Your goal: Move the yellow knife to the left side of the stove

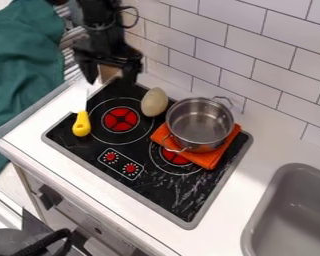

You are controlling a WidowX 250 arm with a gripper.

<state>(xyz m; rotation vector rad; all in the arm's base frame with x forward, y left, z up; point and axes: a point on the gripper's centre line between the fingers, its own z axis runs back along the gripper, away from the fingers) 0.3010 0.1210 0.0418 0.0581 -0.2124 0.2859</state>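
Yellow knife (pixel 81 125), just one, shares one stove (pixel 159 192) with one pot (pixel 197 125).

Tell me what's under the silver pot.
Under the pot lies an orange cloth, partly covering a red burner on the stove. Whatever else sits directly beneath the pot and cloth is hidden.

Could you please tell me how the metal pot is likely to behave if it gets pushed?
The pot is probably stiff, given its shiny metal wall. It may drag or bunch the orange cloth beneath it. Its wide, upright body seems unlikely to tip if pushed gently.
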